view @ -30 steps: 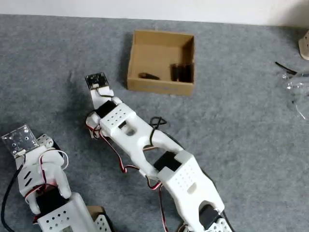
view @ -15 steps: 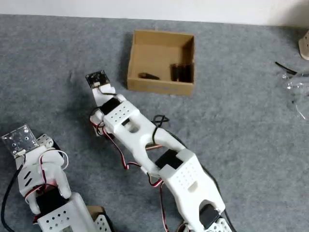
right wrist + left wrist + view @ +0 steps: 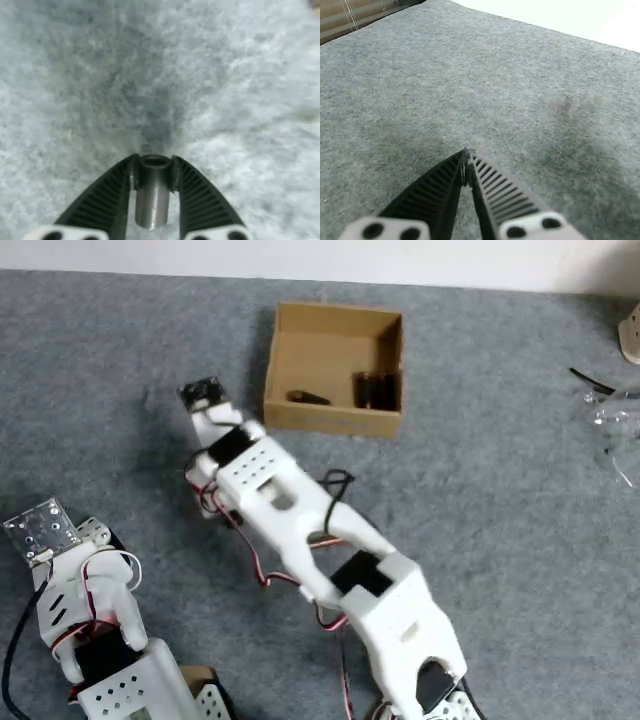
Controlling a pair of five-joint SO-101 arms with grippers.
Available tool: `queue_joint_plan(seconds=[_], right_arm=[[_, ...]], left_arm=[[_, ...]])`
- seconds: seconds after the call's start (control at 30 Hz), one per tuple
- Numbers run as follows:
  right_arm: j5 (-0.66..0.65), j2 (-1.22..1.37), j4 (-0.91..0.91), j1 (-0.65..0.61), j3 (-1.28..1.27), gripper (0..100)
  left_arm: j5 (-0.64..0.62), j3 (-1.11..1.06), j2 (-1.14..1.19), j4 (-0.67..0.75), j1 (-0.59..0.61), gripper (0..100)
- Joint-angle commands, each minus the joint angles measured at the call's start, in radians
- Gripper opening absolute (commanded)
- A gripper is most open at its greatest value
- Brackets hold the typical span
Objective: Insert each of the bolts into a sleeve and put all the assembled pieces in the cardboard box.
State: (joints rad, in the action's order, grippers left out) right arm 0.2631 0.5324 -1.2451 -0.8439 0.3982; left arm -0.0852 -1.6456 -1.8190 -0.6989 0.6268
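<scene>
Dark pieces inside the cardboard box sit too small to tell bolts from sleeves; a tan object is cropped at the right edge, and the left arm runs off the bottom edge.

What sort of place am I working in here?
Probably a lab or hobby workbench: a grey felt-covered table, a small cardboard box holding dark parts, and the right gripper shut on a metal sleeve.
</scene>
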Motion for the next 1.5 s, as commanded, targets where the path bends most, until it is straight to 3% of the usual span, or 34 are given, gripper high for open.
queue_joint_plan(seconds=[0.0, 0.4, 0.53, 0.87, 1.03, 1.47], right_arm=[[-0.012, -0.151, -0.044, 0.070, 0.050, 0.5], [-0.020, -0.334, -0.168, 0.130, 0.050, 0.5], [-0.110, -0.395, -0.203, 0.142, 0.050, 0.5], [-0.132, -0.647, -0.306, 0.306, 0.050, 0.5], [-0.210, -0.753, -0.386, 0.351, 0.044, 0.5], [-0.331, -1.244, -0.384, 0.559, -0.456, 0.5]], left_arm=[[-0.002, 0.007, -0.002, 0.018, -0.005, 1], [-0.002, 0.007, -0.002, 0.020, -0.007, 1], [-0.002, 0.007, -0.002, 0.020, -0.007, 1], [0.000, 0.007, -0.002, 0.020, -0.031, 1], [0.000, 0.007, -0.002, 0.020, -0.033, 1], [0.000, 0.007, -0.002, 0.020, -0.033, 1]])
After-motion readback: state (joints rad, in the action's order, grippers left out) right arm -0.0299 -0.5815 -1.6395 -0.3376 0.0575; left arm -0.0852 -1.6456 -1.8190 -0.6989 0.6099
